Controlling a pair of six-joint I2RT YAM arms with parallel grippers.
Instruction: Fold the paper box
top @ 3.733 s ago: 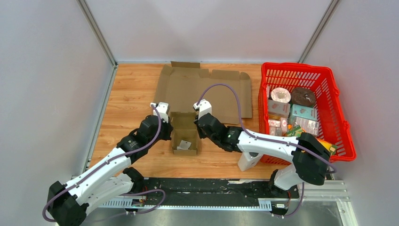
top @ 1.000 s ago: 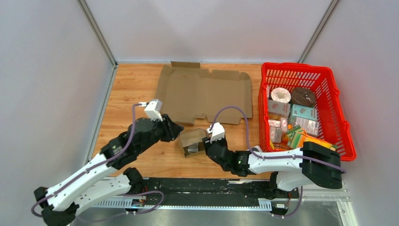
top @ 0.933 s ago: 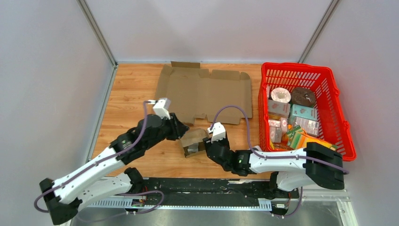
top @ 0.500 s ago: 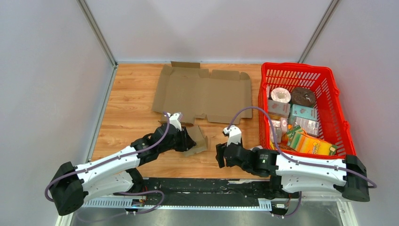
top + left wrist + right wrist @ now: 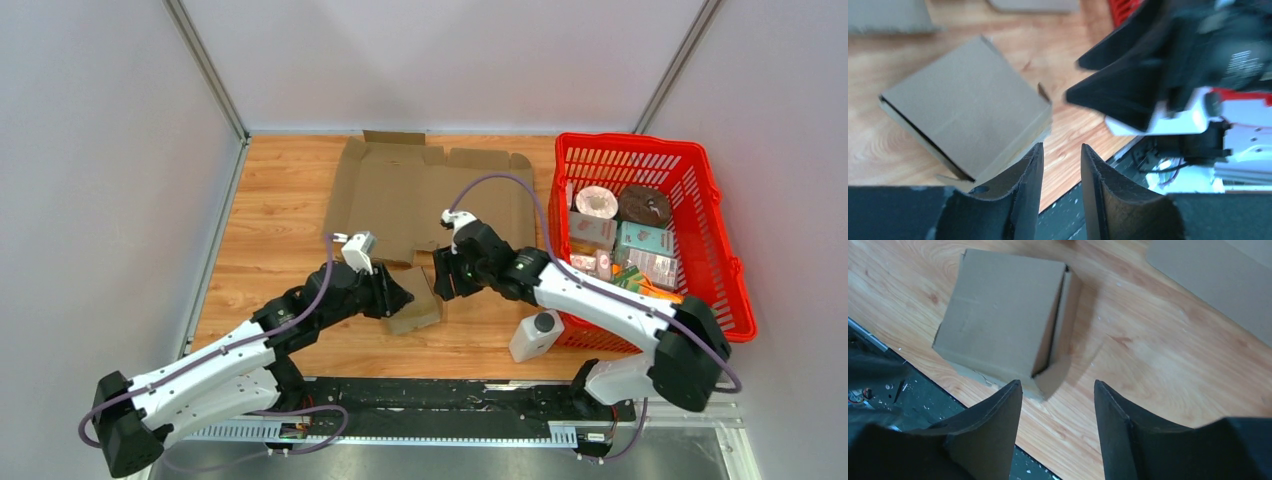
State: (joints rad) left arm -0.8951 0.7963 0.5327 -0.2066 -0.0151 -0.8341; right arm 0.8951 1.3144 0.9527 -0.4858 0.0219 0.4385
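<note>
The left hand [image 5: 397, 297], fingers slightly parted with nothing between them, hovers just beside the box [image 5: 415, 308]. The box lies lid-up on the worktop [image 5: 270, 220]. The right hand [image 5: 441, 281], spread and empty, hangs at the box's right edge. A basket [image 5: 735, 300] stands far right.

1 fixed camera sits high above the near edge of the table [image 5: 270, 200] and looks down on all of it. 2 wrist cameras ride low and close. One looks past the left gripper [image 5: 1060, 146] toward the right arm [image 5: 1168, 75], the other past the right gripper [image 5: 1057, 383] straight down at the wood. All 3 views share the small cardboard box [image 5: 415, 312].
</note>
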